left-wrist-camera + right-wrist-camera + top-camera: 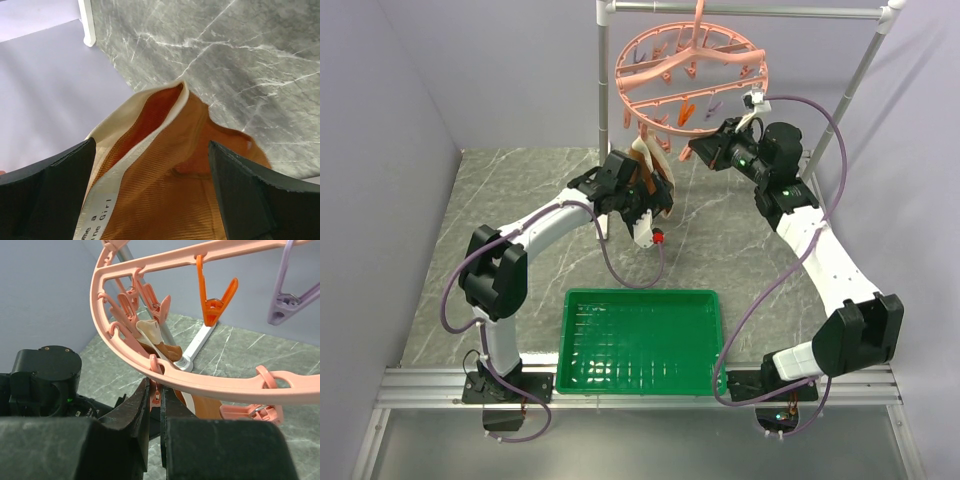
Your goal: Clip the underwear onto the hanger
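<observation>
The salmon-pink ring hanger point(692, 68) hangs from the grey rack with several small clothespins under it. The rust-orange underwear point(652, 170) with its cream waistband hangs between my left gripper's open fingers, just below the ring's left side. In the left wrist view the fabric point(165, 185) fills the gap between both fingers point(50, 192). My right gripper point(161, 390) is shut on a pink clothespin point(159, 376) that hangs from the ring point(220, 385). The underwear's tip point(152, 332) shows just behind the ring. In the top view the right gripper point(700, 150) is under the ring's near edge.
A green tray point(640, 340) lies at the near middle of the table. The grey rack's posts point(605, 80) and bar stand at the back, and its white foot point(197, 347) rests on the marble top. An orange clothespin point(215, 295) and a purple one point(287, 300) hang nearby.
</observation>
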Available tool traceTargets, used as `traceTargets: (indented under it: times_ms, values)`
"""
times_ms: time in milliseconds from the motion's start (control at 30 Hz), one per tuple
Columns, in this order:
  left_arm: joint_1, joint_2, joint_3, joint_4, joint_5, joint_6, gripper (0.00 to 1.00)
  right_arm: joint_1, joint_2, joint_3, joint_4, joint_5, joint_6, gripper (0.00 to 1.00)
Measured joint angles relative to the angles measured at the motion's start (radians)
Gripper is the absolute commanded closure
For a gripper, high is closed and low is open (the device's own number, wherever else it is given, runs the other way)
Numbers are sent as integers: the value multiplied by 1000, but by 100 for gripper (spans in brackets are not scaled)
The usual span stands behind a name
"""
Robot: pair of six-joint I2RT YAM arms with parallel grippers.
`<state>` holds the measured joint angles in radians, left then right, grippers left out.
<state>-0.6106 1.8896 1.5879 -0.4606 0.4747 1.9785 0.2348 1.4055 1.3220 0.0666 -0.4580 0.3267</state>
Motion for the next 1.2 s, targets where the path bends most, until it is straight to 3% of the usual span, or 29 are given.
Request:
traceTargets:
  times_ms: [667, 1200]
  values:
    - [7, -41, -5, -11, 35, 0, 1, 0, 45, 21, 8, -5, 17, 100]
    - [7, 69, 156, -106, -54, 0, 3, 0, 45, 21, 17, -8, 17, 100]
